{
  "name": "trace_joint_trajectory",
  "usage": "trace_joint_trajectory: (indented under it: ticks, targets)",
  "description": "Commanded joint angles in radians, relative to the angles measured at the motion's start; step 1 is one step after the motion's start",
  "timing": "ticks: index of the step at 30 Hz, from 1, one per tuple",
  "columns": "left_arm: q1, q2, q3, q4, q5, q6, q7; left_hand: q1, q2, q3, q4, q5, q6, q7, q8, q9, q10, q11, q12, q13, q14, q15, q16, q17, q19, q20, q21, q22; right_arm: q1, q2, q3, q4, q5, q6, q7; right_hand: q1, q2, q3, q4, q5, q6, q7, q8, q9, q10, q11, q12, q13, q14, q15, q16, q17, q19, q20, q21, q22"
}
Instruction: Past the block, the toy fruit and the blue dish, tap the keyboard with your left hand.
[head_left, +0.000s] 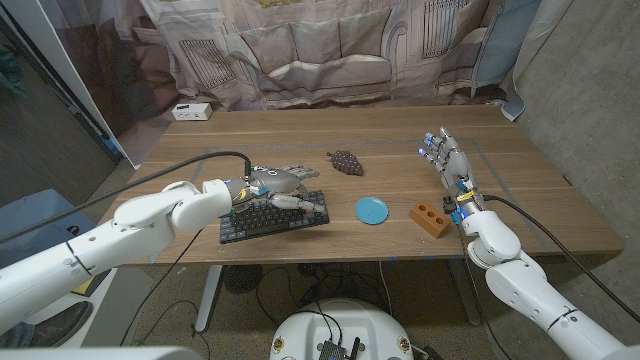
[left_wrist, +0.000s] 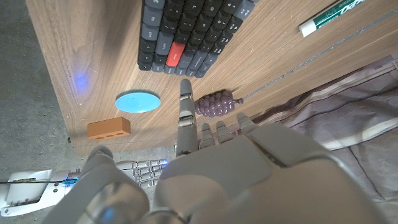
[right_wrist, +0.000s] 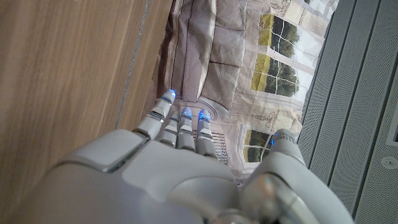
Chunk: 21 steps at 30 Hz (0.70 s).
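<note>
Left robot hand (head_left: 276, 183) sits over the keyboard (head_left: 274, 216), at its far edge, fingers stretched out toward the middle of the desk (head_left: 300, 135); holds nothing. Left wrist view shows one finger (left_wrist: 185, 106) straight and the others a bit curled, apart; can't tell from any view if a fingertip actually touches the keys. Keyboard is dark with one red key, lies near the desk's front edge on the robot's left, slightly angled.

Blue dish (head_left: 373, 209) just right of the keyboard, flat on the desk. Orange block (head_left: 429, 218) with holes in the top is right of the dish, near the front edge. Toy fruit (head_left: 346, 161), a dark purple grape bunch, lies farther back, behind the gap between keyboard and dish.

Right robot hand (head_left: 447, 157) hovers level above the right side of the desk, fingers straight and apart, blue lights at the tips, empty, well apart from the block.

White box (head_left: 191, 111) at the far left corner of the desk. A marker (left_wrist: 328, 17) lies beside the keyboard in the left wrist view.
</note>
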<state>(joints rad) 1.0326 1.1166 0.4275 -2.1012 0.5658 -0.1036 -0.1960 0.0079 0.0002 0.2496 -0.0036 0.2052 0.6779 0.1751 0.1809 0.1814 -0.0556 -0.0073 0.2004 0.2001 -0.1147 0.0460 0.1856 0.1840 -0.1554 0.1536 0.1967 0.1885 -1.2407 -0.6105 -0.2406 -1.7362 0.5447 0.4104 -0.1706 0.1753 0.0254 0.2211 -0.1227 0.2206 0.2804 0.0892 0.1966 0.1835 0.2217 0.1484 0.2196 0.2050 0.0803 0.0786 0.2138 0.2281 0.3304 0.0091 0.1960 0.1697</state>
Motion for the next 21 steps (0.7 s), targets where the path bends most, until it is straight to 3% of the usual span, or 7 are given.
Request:
trace_joint_trajectory:
  ticks: [1,21]
  targets:
    - [-0.008,-0.017,0.024,0.011,0.029,0.007,0.004,-0.006,0.001,-0.003,0.012,0.007,-0.015,-0.002,-0.003,0.002,-0.012,0.002,0.000,0.002,-0.008,-0.001,-0.002,0.005,-0.010,0.005,0.001,0.005,-0.019,0.000,0.010,-0.007,-0.003,0.010,-0.006,0.000,0.008,0.003,0.004,-0.005,0.011,0.001,0.000,0.003,0.003,-0.001,-0.004,0.000,0.010,0.004,-0.001,0.000,0.006,0.005,-0.001,0.003]
    - [-0.025,-0.045,0.065,0.049,0.052,0.001,0.008,-0.011,0.003,-0.017,0.033,0.010,-0.034,-0.011,-0.003,0.002,-0.009,0.011,0.005,0.002,-0.004,0.003,0.002,0.006,-0.012,0.003,0.005,0.005,-0.038,-0.001,0.017,-0.016,-0.010,0.003,-0.017,0.000,0.009,0.003,0.003,-0.006,0.012,0.001,0.000,0.003,0.004,0.000,-0.005,0.000,0.014,0.004,0.000,0.000,0.006,0.006,-0.001,0.003]
